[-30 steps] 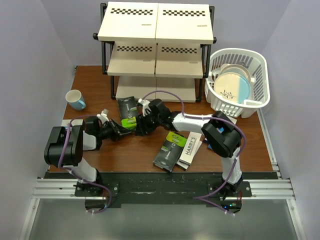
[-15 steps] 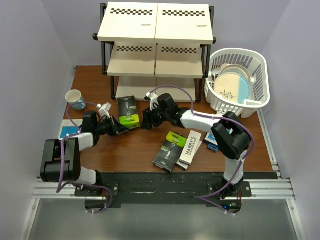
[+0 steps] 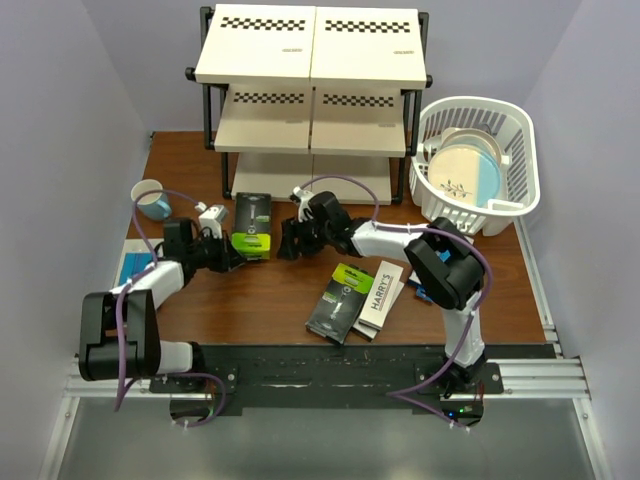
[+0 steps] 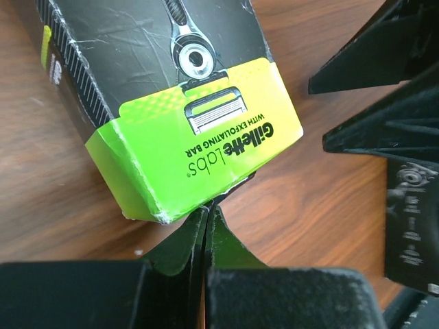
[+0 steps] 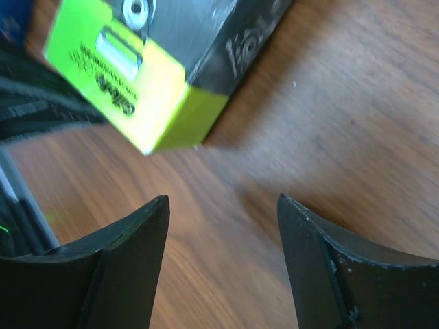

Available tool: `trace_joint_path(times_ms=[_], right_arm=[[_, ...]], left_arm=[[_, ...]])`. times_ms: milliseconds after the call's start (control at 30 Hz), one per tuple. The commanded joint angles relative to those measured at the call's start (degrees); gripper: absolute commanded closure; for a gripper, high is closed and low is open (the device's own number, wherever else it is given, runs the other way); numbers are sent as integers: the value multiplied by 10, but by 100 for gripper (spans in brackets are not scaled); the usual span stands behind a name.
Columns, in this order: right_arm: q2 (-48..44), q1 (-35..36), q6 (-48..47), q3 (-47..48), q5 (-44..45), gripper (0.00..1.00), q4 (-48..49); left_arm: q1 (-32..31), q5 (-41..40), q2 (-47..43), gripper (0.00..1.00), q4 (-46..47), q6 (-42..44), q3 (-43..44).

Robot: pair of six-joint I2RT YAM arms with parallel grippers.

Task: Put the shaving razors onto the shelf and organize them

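Observation:
A black razor box with a lime-green end (image 3: pixel 251 225) lies flat in front of the shelf (image 3: pixel 310 45), whose boards carry no boxes that I can see. My left gripper (image 3: pixel 234 260) is shut, its tips (image 4: pixel 208 211) against the box's green end (image 4: pixel 199 151), with the box's thin black hang tab between the fingers. My right gripper (image 3: pixel 283 246) stands open just right of that box, over bare wood (image 5: pixel 221 200). The box (image 5: pixel 137 62) lies ahead of it to the left. A second black-and-green box (image 3: pixel 340 298) and a white HARRY'S box (image 3: pixel 381 293) lie nearer the front.
A white basket (image 3: pixel 520 180) holding a white-and-blue plate (image 3: pixel 463 175) stands at the right of the shelf. A mug (image 3: pixel 150 198) sits at the left. A blue box (image 3: pixel 133 266) lies at the left table edge, partly under my left arm.
The left gripper has stayed closed and turned, and the box now lies straighter towards the shelf. The right gripper's jaws have spread wider.

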Motion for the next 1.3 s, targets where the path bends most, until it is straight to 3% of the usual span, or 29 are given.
trace_joint_path(times_ms=[0,133,167,200,300,433,567,767,1000,1033,1167,1267], right_arm=[[15,2,148,49,-4,30,88],[48,2,229,83,15,21,98],[63,2,248,99,16,18,98],[70,1,253,107,16,18,98],[87,2,262,130,14,16,98],[94,6,252,143,27,16,82],[106,9,245,154,36,17,68],[139,13,228,185,39,17,65],[168,29,203,222,87,25,5],[170,30,194,221,90,28,4],[173,39,160,209,73,53,22],[162,47,126,189,77,66,28]], left_arm=[[-2,-29,-27,100,0,64,40],[-2,-16,-14,99,-30,66,59],[-2,-3,-10,91,-48,64,79],[-2,4,-4,73,-92,62,91],[1,37,-42,60,-151,64,116],[8,-35,-106,55,-155,36,130],[20,-82,-103,49,-76,-41,114],[21,-99,47,47,60,-136,119],[20,-83,152,48,89,-183,150],[19,-65,161,49,94,-194,148],[10,-32,205,62,120,-219,135],[5,-35,178,72,149,-213,88]])
